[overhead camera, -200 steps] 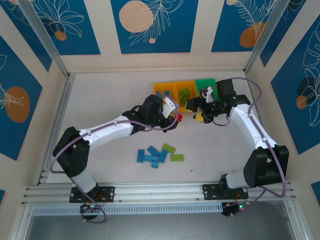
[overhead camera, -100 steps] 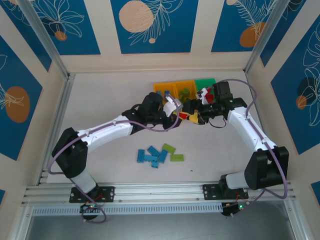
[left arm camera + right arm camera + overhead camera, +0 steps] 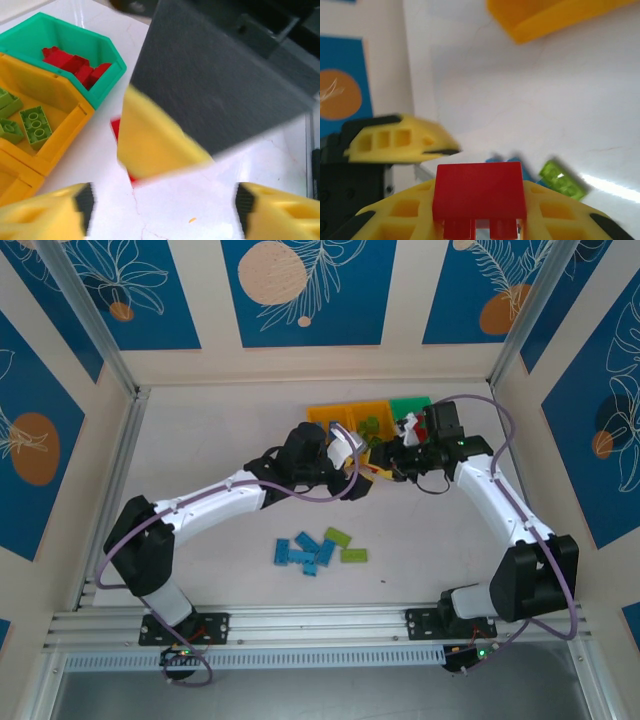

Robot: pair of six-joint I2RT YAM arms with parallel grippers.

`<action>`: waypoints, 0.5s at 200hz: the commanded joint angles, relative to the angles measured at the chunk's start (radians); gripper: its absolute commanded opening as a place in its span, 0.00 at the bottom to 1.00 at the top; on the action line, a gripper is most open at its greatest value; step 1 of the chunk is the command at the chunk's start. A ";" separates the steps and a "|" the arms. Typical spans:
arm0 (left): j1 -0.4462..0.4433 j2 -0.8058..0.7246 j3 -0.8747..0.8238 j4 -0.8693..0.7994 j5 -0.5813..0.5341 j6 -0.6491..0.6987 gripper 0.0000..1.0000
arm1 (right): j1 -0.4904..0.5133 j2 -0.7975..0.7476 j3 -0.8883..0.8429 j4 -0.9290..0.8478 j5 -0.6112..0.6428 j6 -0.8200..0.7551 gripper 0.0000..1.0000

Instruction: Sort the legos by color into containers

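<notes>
Left wrist cam: a finger (image 3: 155,145) of my right claw (image 3: 479,222) plus its dark body smear into blur just in front of the green bin (image 3: 112,70), covering most of the red brick (image 3: 115,128) – only two slivers show. Orange bin (image 3: 65,107) beside the green bin runs off the left edge; my left claw (image 3: 162,202) is clipped at the bottom. Right wrist cam: red brick masks most of the blue bricks (image 3: 496,160). Top cam: brick too small to make out.

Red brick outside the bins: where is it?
Right wrist view: the red brick sits between the right end effector's fingers, in front of the middle orange bin.
</notes>
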 commanded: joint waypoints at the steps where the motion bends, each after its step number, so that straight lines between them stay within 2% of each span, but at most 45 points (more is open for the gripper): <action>1: -0.015 -0.062 -0.029 0.029 -0.053 -0.013 0.93 | -0.103 0.024 0.086 0.041 0.272 0.034 0.27; 15: -0.021 -0.096 -0.056 0.012 -0.078 -0.018 0.98 | -0.163 0.107 0.132 0.074 0.404 0.022 0.27; 27: -0.029 -0.133 -0.088 -0.008 -0.102 -0.023 1.00 | -0.202 0.206 0.187 0.110 0.459 0.009 0.27; 66: -0.055 -0.268 -0.206 -0.087 -0.187 -0.045 1.00 | -0.242 0.587 0.543 0.040 0.452 -0.011 0.29; 74: -0.055 -0.295 -0.231 -0.098 -0.212 -0.064 1.00 | -0.240 0.655 0.628 0.006 0.444 -0.019 0.35; 89: -0.055 -0.347 -0.275 -0.118 -0.271 -0.119 1.00 | -0.236 0.762 0.807 -0.114 0.425 -0.031 0.55; 100: -0.055 -0.386 -0.298 -0.139 -0.317 -0.173 0.99 | -0.232 0.807 0.910 -0.200 0.436 -0.033 0.64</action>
